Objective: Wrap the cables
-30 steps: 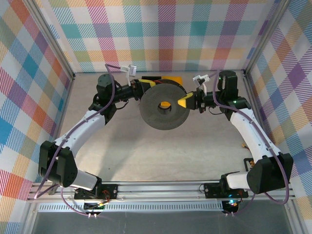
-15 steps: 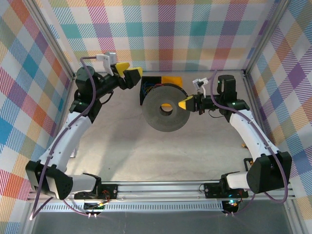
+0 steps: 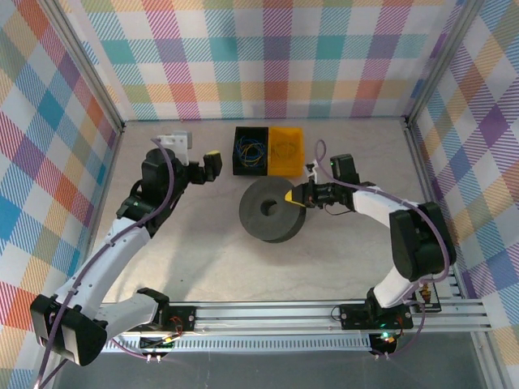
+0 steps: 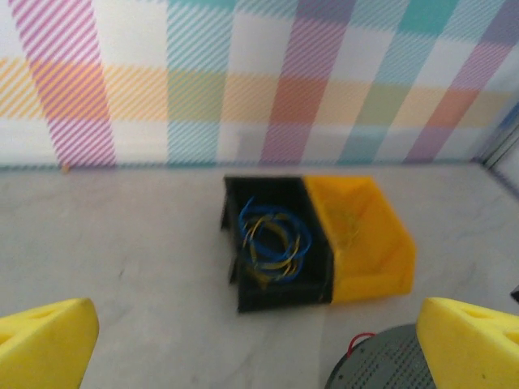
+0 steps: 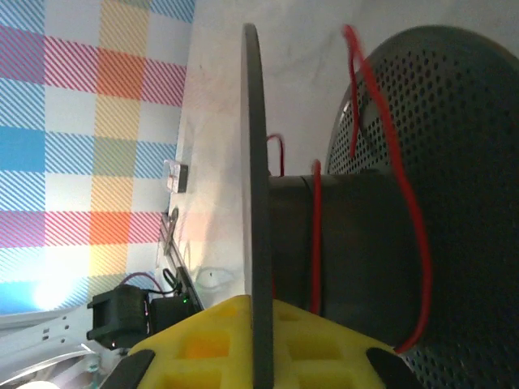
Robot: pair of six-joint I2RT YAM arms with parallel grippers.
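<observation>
From above, the black spool point(image 3: 261, 224) is held tilted over the worktop point(image 3: 195, 243), near its middle. The right gripper point(image 3: 297, 197) reaches in from the right and meets the spool's far right rim. The left gripper point(image 3: 209, 164) hangs left of the spool and well apart from it. A black bin point(image 3: 240, 150) and a yellow bin point(image 3: 286, 134) stand side by side, touching, by the far wall.

In the left wrist view, the yellow fingers point(image 4: 45, 344) stand wide apart with nothing between them. Beyond them the black bin holds tangled blue and yellow wires point(image 4: 274, 239). A small loop of red-orange wire point(image 4: 360, 339) pokes up at the spool's edge, near right.

In the right wrist view, the spool's thin flange runs straight between the yellow fingers point(image 5: 219, 340), which are clamped on it. The red-orange wire crosses the dark core in a few loose turns, and one strand trails over the perforated flange.
</observation>
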